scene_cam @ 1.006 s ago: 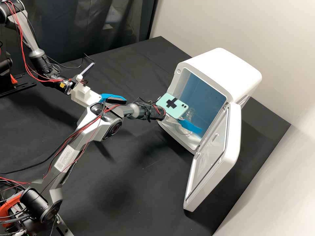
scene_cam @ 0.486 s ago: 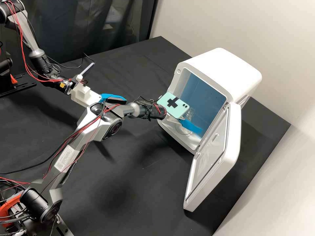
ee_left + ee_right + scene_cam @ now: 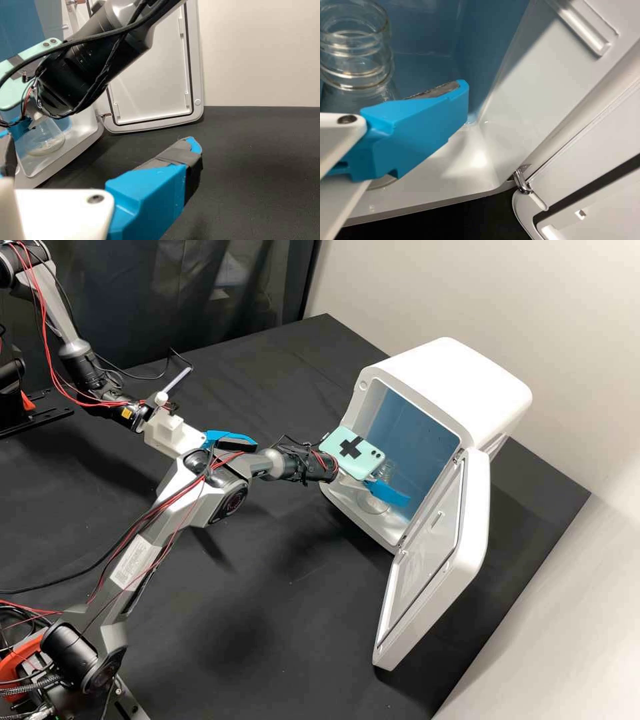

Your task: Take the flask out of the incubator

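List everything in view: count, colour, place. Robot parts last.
incubator: one, white with blue inside, right side of the bench
door: one, white, swung open
flask: one, clear glass, upright on the incubator floor
bench: one, black
phone: one, mint with black cross, on the right wrist
cables: several, red and black, along the arms
left pincer: one, blue and white, above the bench, outside the incubator
right pincer: one, blue and white, inside the incubator beside the flask
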Tool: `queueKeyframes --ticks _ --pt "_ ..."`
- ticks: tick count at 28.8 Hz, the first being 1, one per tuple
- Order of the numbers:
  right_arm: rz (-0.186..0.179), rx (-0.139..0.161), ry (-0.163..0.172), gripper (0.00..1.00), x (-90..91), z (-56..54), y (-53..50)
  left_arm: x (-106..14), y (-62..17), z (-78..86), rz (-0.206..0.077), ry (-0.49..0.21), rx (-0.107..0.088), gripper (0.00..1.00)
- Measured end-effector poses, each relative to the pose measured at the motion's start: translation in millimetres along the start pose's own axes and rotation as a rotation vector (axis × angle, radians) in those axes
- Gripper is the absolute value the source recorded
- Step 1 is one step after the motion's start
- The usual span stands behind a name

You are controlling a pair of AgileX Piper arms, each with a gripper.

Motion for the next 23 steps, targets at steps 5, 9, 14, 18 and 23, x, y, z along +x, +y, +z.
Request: queueKeyframes --ticks 5,9,14,18,23 --pt "0.003 0.001 0.005 0.00 0.0 -0.4 0.3 0.0 0.0 0.0 0.000 0.000 0.000 1.00" --pt "0.004 0.009 0.006 0.00 0.0 -0.5 0.4 0.0 0.0 0.0 0.000 0.000 0.000 1.00" --pt "0.006 0.003 0.009 0.00 0.0 -0.8 0.6 0.0 0.0 0.0 0.000 0.000 0.000 1.00" --pt "0.005 0.001 0.010 0.00 -0.1 0.1 -0.6 0.0 0.0 0.0 0.000 0.000 0.000 1.00" --pt "0.006 0.012 0.007 0.00 1.3 2.3 1.2 0.0 0.0 0.0 0.000 0.000 0.000 1.00"
